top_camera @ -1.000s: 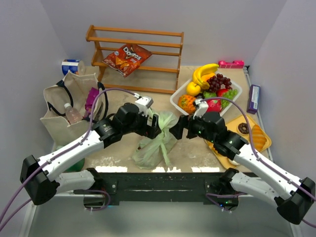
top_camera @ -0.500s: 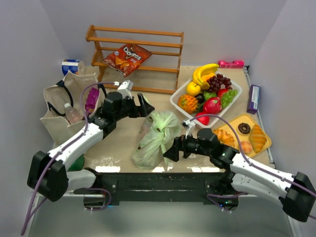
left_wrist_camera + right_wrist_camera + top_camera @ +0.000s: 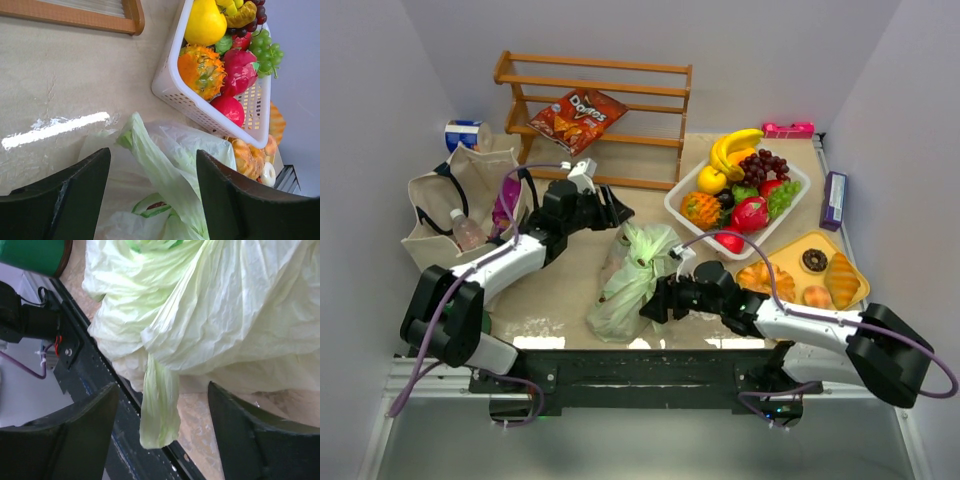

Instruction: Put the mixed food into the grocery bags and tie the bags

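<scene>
The pale green plastic bag (image 3: 635, 268) lies bunched near the table's front edge, its top knotted. My left gripper (image 3: 616, 213) is open just behind the bag's top; in the left wrist view a bag fold (image 3: 165, 175) lies between the spread jaws of this gripper (image 3: 155, 200). My right gripper (image 3: 654, 304) is open at the bag's front right. In the right wrist view a twisted handle end (image 3: 160, 410) hangs between the open jaws of this gripper (image 3: 161, 440), untouched. The beige tote (image 3: 432, 220) at far left holds a water bottle (image 3: 467, 232) and a purple packet (image 3: 506, 200).
A white basket (image 3: 678, 208) of toy fruit stands at back right, also in the left wrist view (image 3: 200, 107). A yellow tray (image 3: 798, 243) of pastries lies right. A wooden rack (image 3: 595, 65) with a red chip packet (image 3: 578, 117) stands behind. A green can (image 3: 35, 255) sits near the front edge.
Both grippers drew apart. The left moved back, the right moved down to the bag's front. The bag's top now stands bunched.
</scene>
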Robot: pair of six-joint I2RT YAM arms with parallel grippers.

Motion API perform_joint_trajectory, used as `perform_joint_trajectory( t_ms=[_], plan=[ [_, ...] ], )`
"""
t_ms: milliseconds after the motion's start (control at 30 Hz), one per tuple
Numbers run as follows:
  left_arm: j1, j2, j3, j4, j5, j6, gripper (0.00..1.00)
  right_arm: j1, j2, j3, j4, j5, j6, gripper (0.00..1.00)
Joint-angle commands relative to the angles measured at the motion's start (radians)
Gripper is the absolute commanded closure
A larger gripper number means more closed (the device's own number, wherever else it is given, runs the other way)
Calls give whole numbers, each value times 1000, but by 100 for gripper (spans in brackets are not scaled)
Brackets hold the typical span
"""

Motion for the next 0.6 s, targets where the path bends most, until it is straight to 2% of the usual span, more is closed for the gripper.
perform_joint_trajectory(
  t_ms=[0,33,67,133,167,300,567],
  plan=[
    [7,59,41,166,65,-30,49,6,56,2,147,19,-14,41],
    [7,67,40,190,71,-38,58,6,71,0,162,10,-11,60],
    [9,77,40,200,73,-39,74,6,74,-3,165,2,1,74],
    [20,84,43,218,66,-44,91,7,57,-15,155,-9,18,100],
    [27,81,45,224,63,-50,100,9,44,-21,146,-10,36,100],
    [121,62,58,261,88,-88,100,20,-64,-61,37,-1,70,100],
    [302,123,232,221,171,-78,100,36,-317,-164,-269,-59,190,100]
  ],
)
